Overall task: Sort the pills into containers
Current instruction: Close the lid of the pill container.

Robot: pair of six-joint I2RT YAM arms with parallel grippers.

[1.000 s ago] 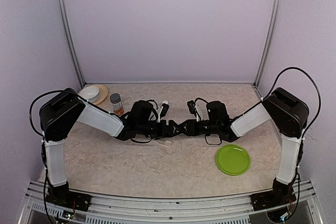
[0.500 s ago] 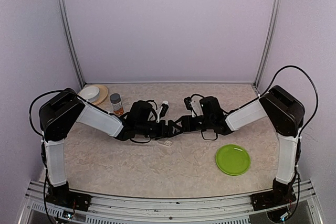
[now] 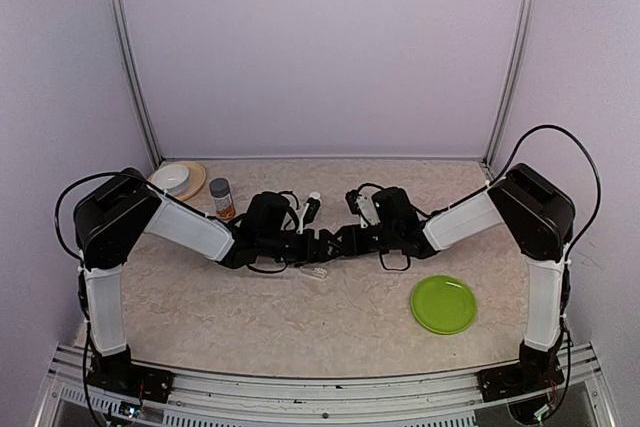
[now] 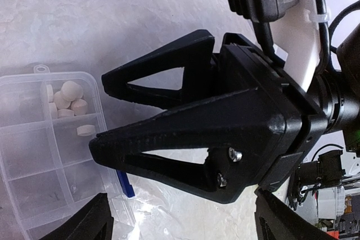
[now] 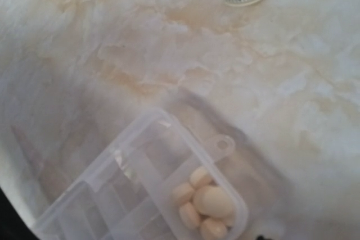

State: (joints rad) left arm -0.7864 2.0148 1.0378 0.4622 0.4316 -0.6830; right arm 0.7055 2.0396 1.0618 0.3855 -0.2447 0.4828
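Tools meet over the pill box (image 4: 34,161) at the centre of the worktop (image 3: 250,317)
Right tool (image 4: 98,109), jaws parted and empty, hangs over the pills (image 4: 67,98) — likely placed for dropping; left tool (image 3: 315,245) wide, empty.

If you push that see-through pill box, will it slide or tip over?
The box is low and flat, so it would probably slide, not tip. It looks like thin plastic holding only a few pills, so it is likely light. The pills lie loose and might rattle.
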